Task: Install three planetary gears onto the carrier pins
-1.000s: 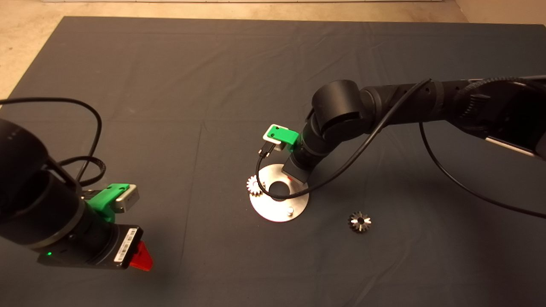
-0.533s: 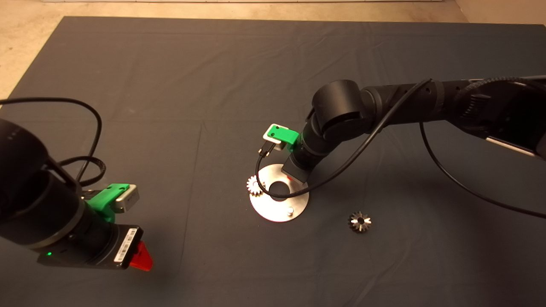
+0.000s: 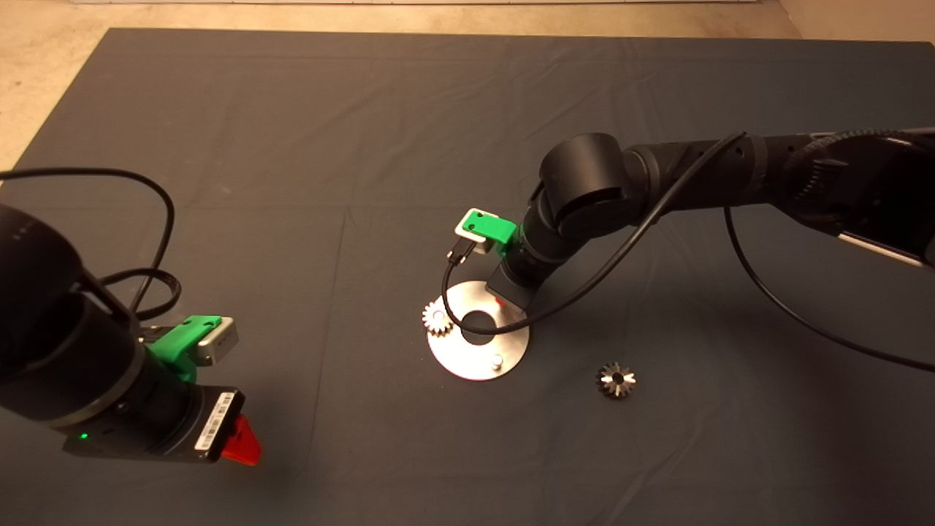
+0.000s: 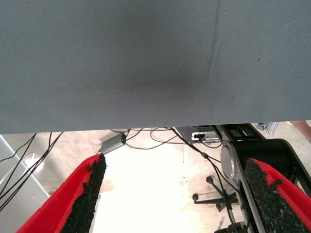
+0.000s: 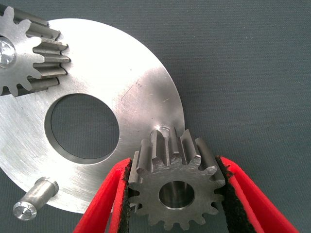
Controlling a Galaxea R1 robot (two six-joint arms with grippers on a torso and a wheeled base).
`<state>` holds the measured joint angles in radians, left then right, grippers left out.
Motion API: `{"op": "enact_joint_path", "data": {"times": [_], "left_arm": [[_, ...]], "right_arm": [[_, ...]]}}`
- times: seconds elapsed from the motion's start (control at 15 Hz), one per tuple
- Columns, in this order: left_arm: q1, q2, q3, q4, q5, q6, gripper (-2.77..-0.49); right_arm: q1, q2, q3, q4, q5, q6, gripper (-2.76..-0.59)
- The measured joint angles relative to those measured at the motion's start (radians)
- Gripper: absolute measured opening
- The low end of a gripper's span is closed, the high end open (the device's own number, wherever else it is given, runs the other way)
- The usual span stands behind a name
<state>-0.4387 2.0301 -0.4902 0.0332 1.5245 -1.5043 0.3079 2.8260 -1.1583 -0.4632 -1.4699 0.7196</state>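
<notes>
Right gripper (image 5: 174,194) pinches a gear (image 5: 172,187) just above a carrier pin (image 5: 159,132), something I see only by wrist camera; overhead, its arm hides this; left gripper (image 4: 177,194) waits open.

white label (image 3: 214,424) on left tool's body, print perhaps a barcode, no text readable anywhere

One gear (image 3: 437,318) on the plate's (image 3: 467,363) left pin; another gear (image 3: 616,380) right, apart.
</notes>
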Motion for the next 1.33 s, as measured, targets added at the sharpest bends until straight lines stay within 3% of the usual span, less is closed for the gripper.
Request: {"op": "enact_joint_path", "data": {"times": [1.33], "left_arm": [[0.000,0.000,0.000,0.000,0.000,0.000,-1.22]], "right_arm": [[-0.001,0.006,0.000,0.000,0.000,0.006,-2.29]]}}
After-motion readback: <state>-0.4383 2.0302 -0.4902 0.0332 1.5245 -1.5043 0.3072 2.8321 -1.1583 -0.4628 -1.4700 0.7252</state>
